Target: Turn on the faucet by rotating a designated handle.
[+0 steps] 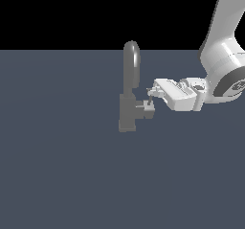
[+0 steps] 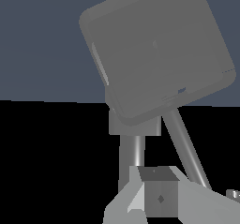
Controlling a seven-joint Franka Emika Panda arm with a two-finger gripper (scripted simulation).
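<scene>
The grey faucet (image 1: 128, 109) stands mid-scene, with its tall arched spout (image 1: 131, 62) above a blocky base. The handle (image 1: 146, 110) sticks out from the body toward the exterior view's right, ending in a small block with a thin upright lever. My gripper (image 1: 151, 95) reaches in from the exterior view's right, and its fingertips are at the lever and block. In the wrist view the faucet's base (image 2: 157, 54) fills the upper part of the frame. The handle block (image 2: 160, 186) sits beyond the tips of my gripper's (image 2: 161, 208) pale fingers (image 2: 123, 208).
The white robot arm (image 1: 222, 60) comes down from the upper part of the exterior view's right. The faucet stands on a flat blue-grey floor (image 1: 62, 166), with a black background behind it.
</scene>
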